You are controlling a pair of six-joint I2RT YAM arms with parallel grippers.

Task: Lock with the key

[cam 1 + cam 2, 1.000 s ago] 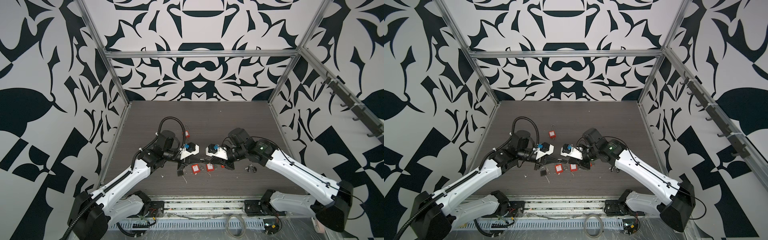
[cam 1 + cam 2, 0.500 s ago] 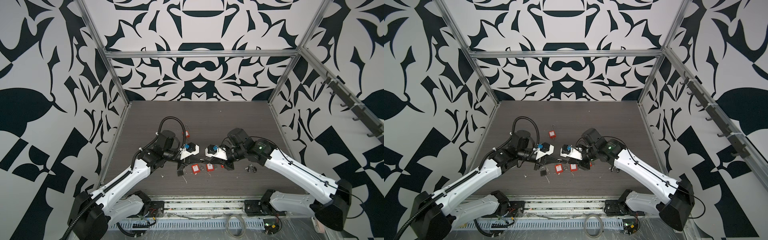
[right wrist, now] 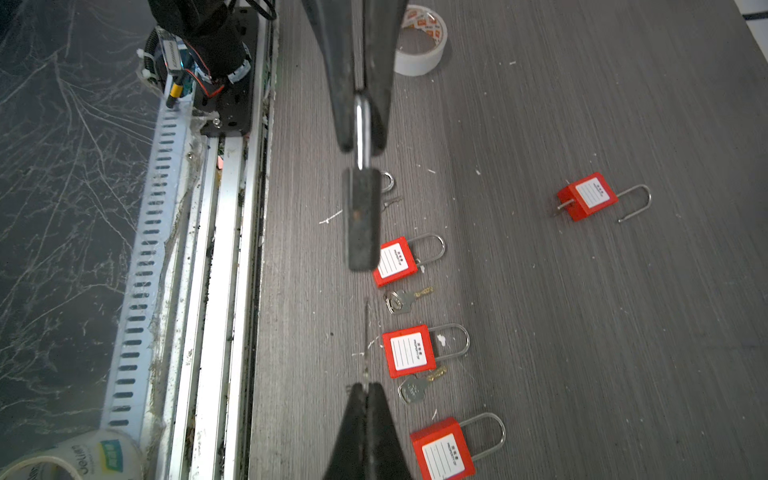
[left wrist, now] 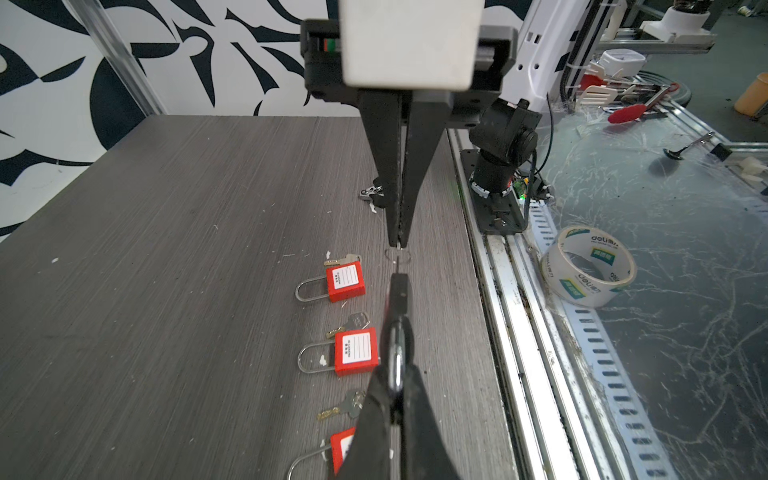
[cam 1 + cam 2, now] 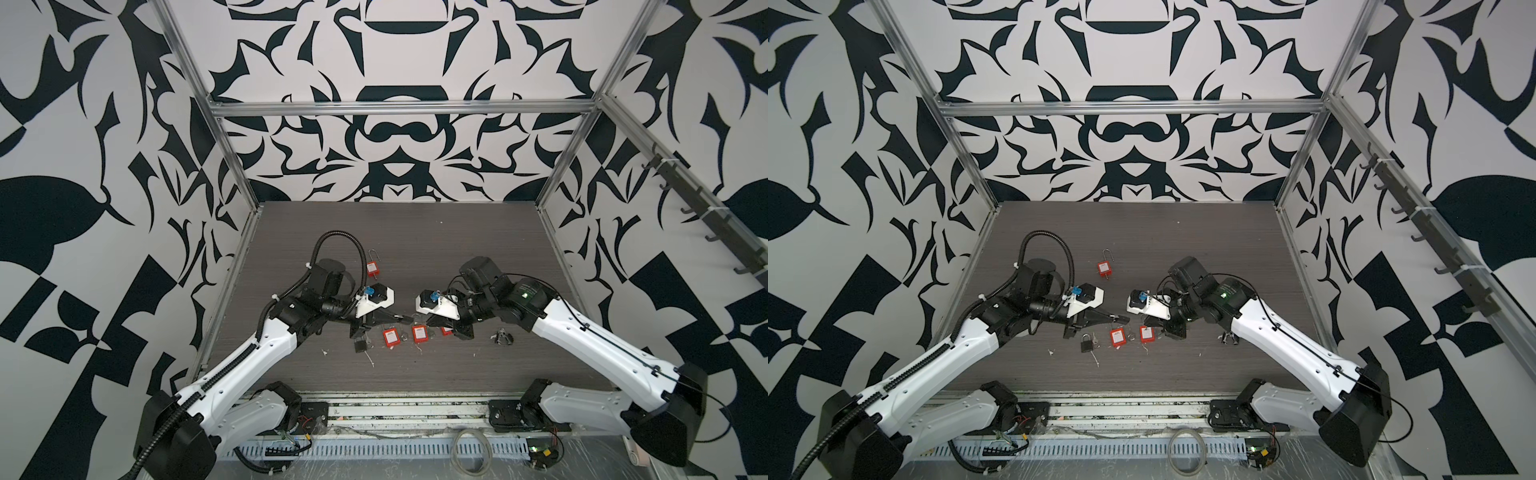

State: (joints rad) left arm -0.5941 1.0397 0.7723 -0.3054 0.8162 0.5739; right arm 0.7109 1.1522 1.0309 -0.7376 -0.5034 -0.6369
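- Left fingers (image 4: 370, 428): clenched on the steel shackle (image 3: 362, 124) of the dark padlock (image 3: 361, 220), with the body hanging free beyond the tips.
- Right fingers (image 3: 353, 436): clenched on the bow of the key (image 3: 365, 332), with the blade edge-on and aimed at the end face of the padlock body.
- Hazard, misalignment: keyway not visible in either wrist view, so line-up cannot be confirmed. With a small offset, probable contact of the blade tip with the face instead of the slot.
- Hazard, swing: padlock gripped by the shackle alone. Under an off-centre push, likely rotation of the body about the shackle, or retreat from the key.
- Hazard, slip: only a thin pinch on the bow. Under axial load, possible pivot or slide of the key between the pads.
- Hazard, drop: if either grip is lost, a fall among the red padlocks (image 3: 409, 351) and loose keys (image 3: 399, 301) on the desk (image 3: 582, 332).
- Position: padlock and key held in the air between the two arms, clear of the desk, near the row of red padlocks.
- Relation: padlock body just past the left tips and in line with the right tips. Blade tip close to the body but apart from it, not yet inserted.
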